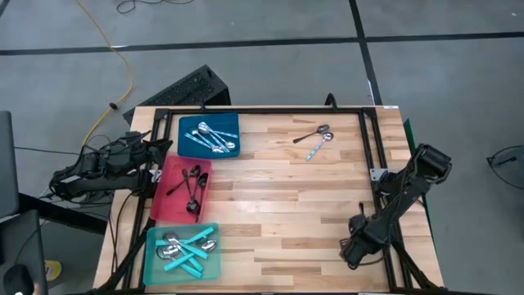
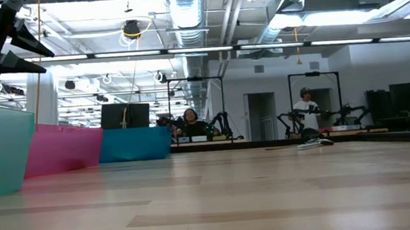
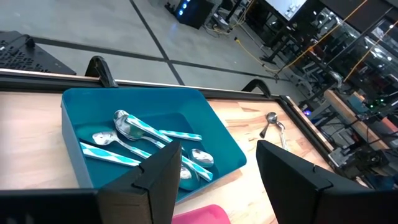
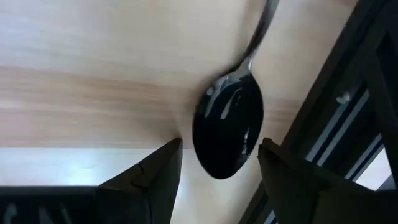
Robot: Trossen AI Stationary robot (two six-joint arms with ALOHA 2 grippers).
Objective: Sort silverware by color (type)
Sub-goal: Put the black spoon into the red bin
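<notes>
Two loose spoons (image 1: 317, 139) lie far on my wooden table (image 1: 278, 205), wide bare boards nearby. A black spoon's bowl (image 4: 227, 127) half hides before my right gripper (image 4: 217, 171), jaws spread, at the right edge. Left gripper (image 3: 214, 177) spread beside the blue tray (image 3: 217, 134).

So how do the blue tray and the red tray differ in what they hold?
The blue tray holds shiny silver spoons, some with striped turquoise handles; the red tray holds black spoons. The blue tray sits at the table's far edge, the red one nearer. Both lie flat along the left side.
</notes>
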